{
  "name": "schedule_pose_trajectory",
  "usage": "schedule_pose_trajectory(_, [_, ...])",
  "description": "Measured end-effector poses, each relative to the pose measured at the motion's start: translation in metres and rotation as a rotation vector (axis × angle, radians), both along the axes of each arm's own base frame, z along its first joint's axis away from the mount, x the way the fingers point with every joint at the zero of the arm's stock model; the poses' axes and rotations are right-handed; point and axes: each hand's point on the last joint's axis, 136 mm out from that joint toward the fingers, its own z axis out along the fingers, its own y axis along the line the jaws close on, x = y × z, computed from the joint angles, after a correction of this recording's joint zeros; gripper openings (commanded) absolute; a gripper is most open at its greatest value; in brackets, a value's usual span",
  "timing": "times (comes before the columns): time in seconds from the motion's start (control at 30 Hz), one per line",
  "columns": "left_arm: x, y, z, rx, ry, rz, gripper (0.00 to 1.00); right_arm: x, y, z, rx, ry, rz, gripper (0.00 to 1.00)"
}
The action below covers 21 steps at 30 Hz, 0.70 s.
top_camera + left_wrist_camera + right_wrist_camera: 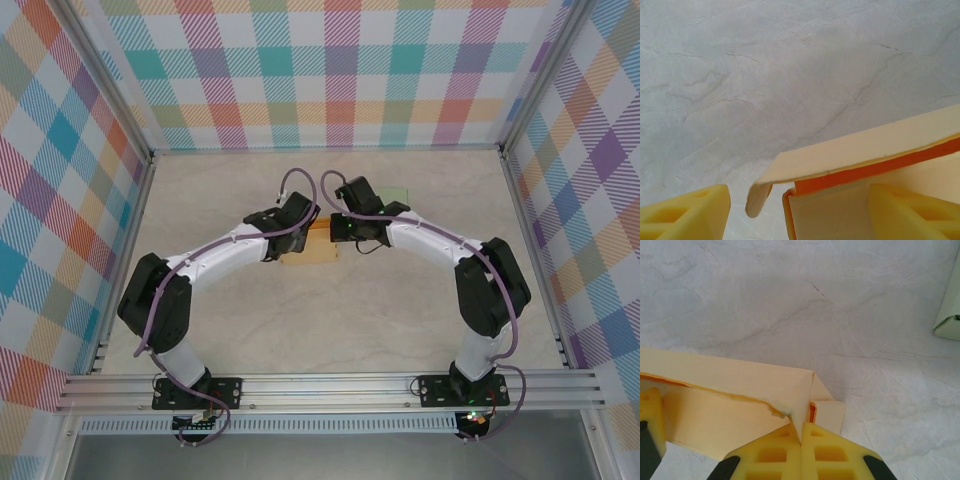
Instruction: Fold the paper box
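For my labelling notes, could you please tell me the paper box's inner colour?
Its inner face is orange, best seen in the left wrist view.

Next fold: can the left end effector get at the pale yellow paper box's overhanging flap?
Likely yes: the left end effector is open, fingers straddling the pale yellow paper box's flap, nothing between.

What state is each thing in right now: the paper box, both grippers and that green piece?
paper box: partly folded, one long wall raised, an orange strip showing inside.
left gripper: open, straddling the box's end.
right gripper: shut, pinching the box's wall at a corner.
green piece: lying on the table, apart from both grippers.
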Motion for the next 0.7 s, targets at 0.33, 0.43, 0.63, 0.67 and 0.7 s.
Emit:
schedule_pose_trajectory(0.33, [-0.014,0.008,0.019,-0.047,-0.022,0.028,0.74,0.003,0.0,-0.001,0.004,-0.024,-0.008,0.0])
schedule_pose_trajectory(0.43, [-0.019,0.014,0.028,-0.069,-0.044,0.041,0.68,0.003,0.0,-0.001,0.002,-0.026,-0.009,0.0])
schedule_pose_trajectory(0.63, [-0.022,0.023,0.037,-0.062,-0.074,0.062,0.57,0.003,0.001,-0.002,0.001,-0.039,-0.011,0.0])
schedule_pose_trajectory(0.67, [-0.021,0.023,0.036,-0.059,-0.072,0.063,0.56,0.003,0.001,-0.002,0.002,-0.04,-0.011,0.0])
schedule_pose_trajectory(0.7, [-0.02,0.024,0.035,-0.058,-0.07,0.066,0.56,0.003,0.001,-0.002,0.002,-0.04,-0.01,0.0])
